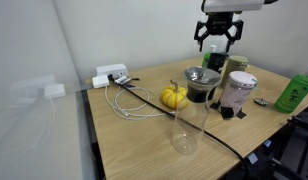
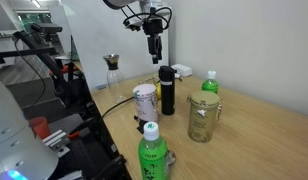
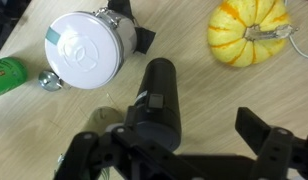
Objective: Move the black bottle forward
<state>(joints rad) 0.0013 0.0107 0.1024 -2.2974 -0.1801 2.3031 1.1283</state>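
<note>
1. One Robotiq gripper hangs above a crowded wooden table, its jaws spread wide and holding nothing.
2. Below it stands the black bottle, upright near the middle of the table, its cap clear of the fingers. In the wrist view the bottle sits between the two parted fingers.
3. A white-lidded cup stands just beside the bottle. A labelled green bottle stands on the bottle's other side, a little apart.
4. A small yellow pumpkin rests near the bottle.
5. A tall clear glass stands apart from the cluster, closer to the table's edge.
</note>
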